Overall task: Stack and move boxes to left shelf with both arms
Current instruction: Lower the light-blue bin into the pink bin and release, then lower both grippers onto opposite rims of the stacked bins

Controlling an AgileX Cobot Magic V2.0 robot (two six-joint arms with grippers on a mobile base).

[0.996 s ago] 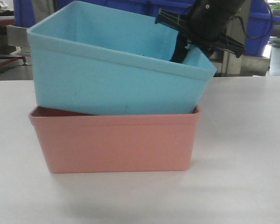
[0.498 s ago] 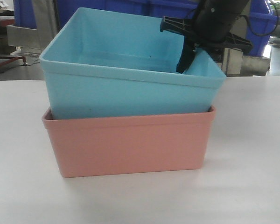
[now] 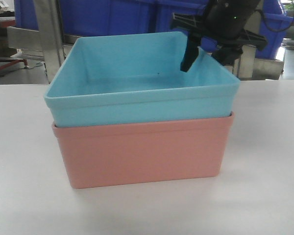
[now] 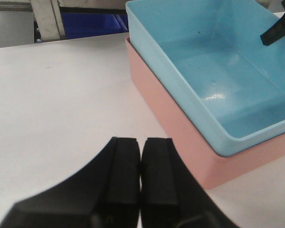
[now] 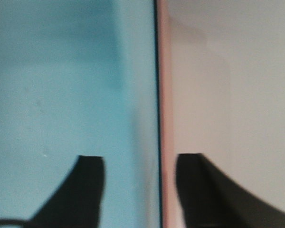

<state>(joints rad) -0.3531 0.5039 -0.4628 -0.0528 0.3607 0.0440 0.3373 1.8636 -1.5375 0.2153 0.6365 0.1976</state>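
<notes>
— Where are the boxes sitting?
— The blue box (image 3: 137, 105) is sitting nested inside the pink box (image 3: 142, 152), with its rim lying just above the pink rim. Both are resting on the white worktop (image 3: 264, 196).
— And what is your right pincer doing?
— I am holding my right pincer (image 3: 206, 61) wide over the blue box's right wall, near the far corner. One finger (image 5: 90, 175) is hanging over the blue inside and the other over the worktop outside, with the wall running between them. I cannot tell whether either finger is touching the plastic.
— The left one?
— I am holding my left pincer (image 4: 141, 145) pressed shut on nothing, low over the worktop. It is apart from the boxes, which are lying ahead and to its right. Dark blue crates (image 3: 112, 17) are standing behind the worktop.
</notes>
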